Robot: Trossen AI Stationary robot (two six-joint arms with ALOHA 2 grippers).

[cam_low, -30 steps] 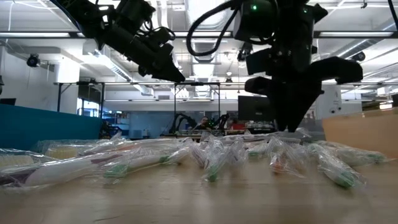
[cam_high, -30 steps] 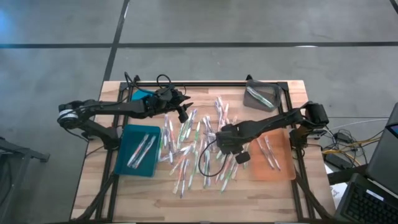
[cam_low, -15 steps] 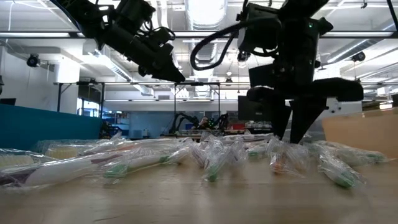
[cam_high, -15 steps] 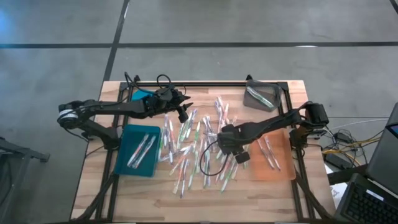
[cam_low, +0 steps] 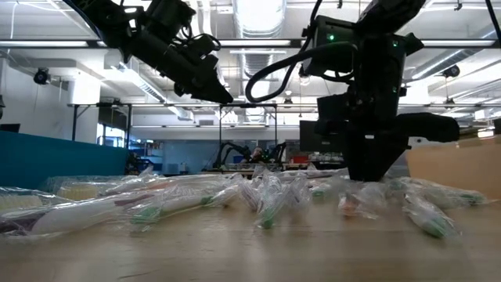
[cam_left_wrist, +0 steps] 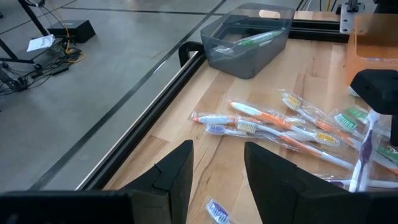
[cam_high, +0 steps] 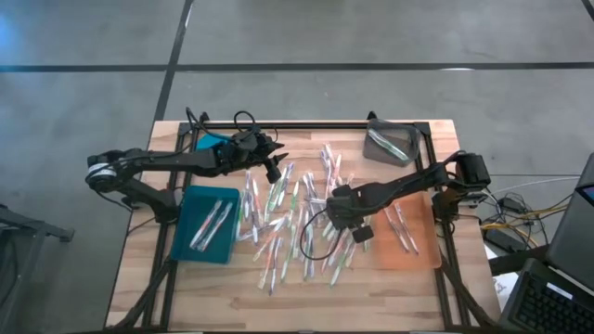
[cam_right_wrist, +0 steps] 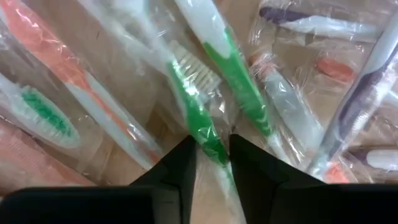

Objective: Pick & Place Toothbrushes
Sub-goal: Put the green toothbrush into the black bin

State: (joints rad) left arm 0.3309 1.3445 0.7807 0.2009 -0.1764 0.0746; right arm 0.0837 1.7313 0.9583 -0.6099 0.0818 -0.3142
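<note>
Many wrapped toothbrushes (cam_high: pixel 295 221) lie scattered over the middle of the wooden table, and they show as a low heap (cam_low: pixel 266 196) in the low view. My right gripper (cam_high: pixel 336 211) points down into the right part of the heap, closing on a green-handled toothbrush (cam_right_wrist: pixel 202 118) in clear wrap. My left gripper (cam_high: pixel 271 165) hangs open above the heap's far left part, with nothing between its fingers (cam_left_wrist: pixel 177 177). My right gripper is about to pinch the green toothbrush between its two fingers (cam_right_wrist: pixel 183 162), on the green neck just behind the bristles (cam_right_wrist: pixel 208 134), wrapper included. The fingers come from above, pointing down, and lie across the brush. The brush lies in the heap among its neighbours.
A teal tray (cam_high: pixel 190 243) with a few toothbrushes sits at the left, an orange tray (cam_high: pixel 413 260) with a few at the right. A grey bin (cam_high: pixel 376 153) holding a toothbrush stands at the far right. Black rails frame the table, and cables lie beyond its right edge.
My right gripper has sunk into the heap. Its fingers are now closing on the green toothbrush.
</note>
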